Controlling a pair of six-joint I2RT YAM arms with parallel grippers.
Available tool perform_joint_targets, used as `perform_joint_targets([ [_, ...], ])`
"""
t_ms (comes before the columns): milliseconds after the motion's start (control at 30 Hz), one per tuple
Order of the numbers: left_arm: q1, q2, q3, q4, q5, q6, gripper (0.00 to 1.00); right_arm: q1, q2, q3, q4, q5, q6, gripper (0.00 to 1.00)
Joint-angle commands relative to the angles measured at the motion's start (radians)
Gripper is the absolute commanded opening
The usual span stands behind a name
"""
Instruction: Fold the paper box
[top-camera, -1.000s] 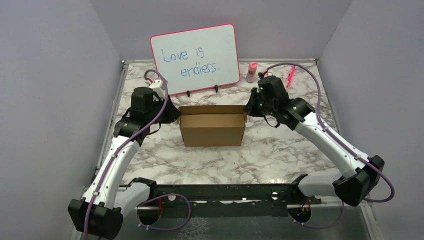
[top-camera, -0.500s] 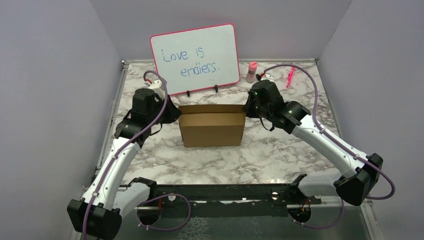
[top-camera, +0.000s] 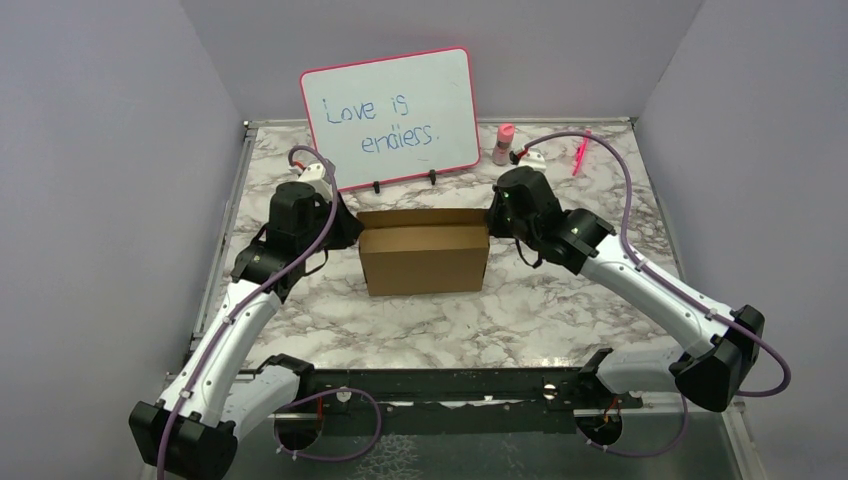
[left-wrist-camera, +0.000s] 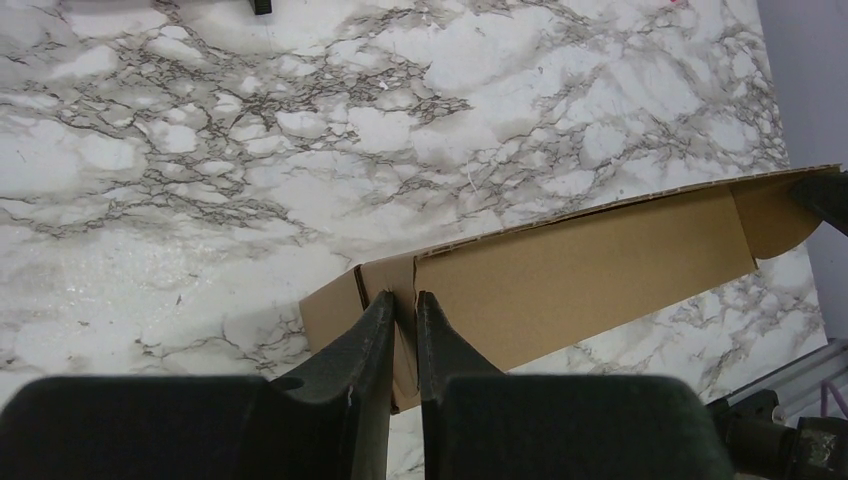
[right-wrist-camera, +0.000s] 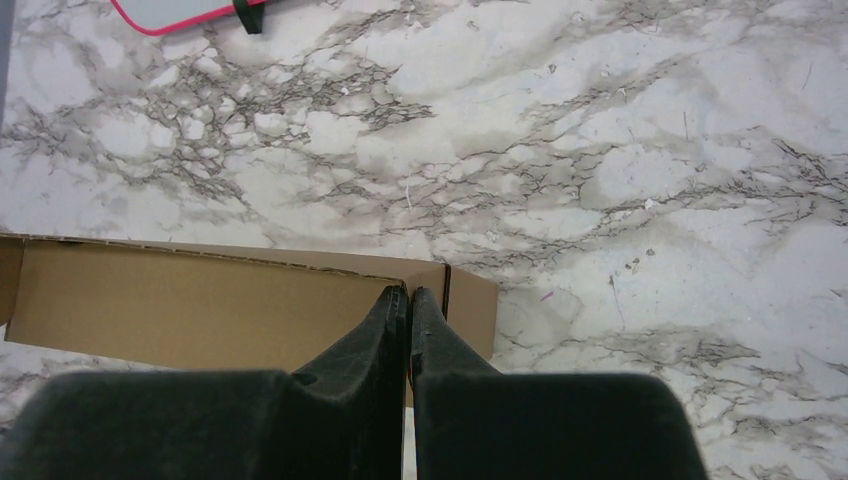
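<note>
The paper box (top-camera: 425, 258) is a brown cardboard box with an open top, standing mid-table. In the left wrist view the paper box (left-wrist-camera: 600, 265) runs off to the right, and my left gripper (left-wrist-camera: 401, 298) is shut on its left end wall, with cardboard between the fingers. In the right wrist view the paper box (right-wrist-camera: 180, 300) lies to the left, and my right gripper (right-wrist-camera: 408, 292) is shut on the top edge of its right end wall. In the top view the left gripper (top-camera: 349, 228) and right gripper (top-camera: 492, 222) sit at opposite ends of the box.
A pink-framed whiteboard (top-camera: 390, 112) stands behind the box, its corner showing in the right wrist view (right-wrist-camera: 170, 12). A pink bottle (top-camera: 504, 143) and a pink marker (top-camera: 581, 152) lie at the back right. Grey walls enclose the marble table (top-camera: 560, 300).
My right arm has turned slightly at the box's right end. My left gripper has stayed in place. The box has stayed almost in place.
</note>
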Motion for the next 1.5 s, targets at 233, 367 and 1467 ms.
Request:
perform_joint_targets([
  [233,-0.06,-0.033,-0.053,0.028,-0.028,-0.03,0.14,0.049,-0.027,-0.083,0.051,-0.008,0.024,0.07],
  [367,-0.072,-0.038,-0.045,0.02,-0.06,0.009,0.14,0.054,-0.031,-0.094,0.056,-0.003,0.02,0.07],
  [1467,-0.081,-0.053,-0.022,-0.007,-0.094,0.085,0.1,0.063,-0.055,-0.141,0.078,0.007,0.015,0.07],
])
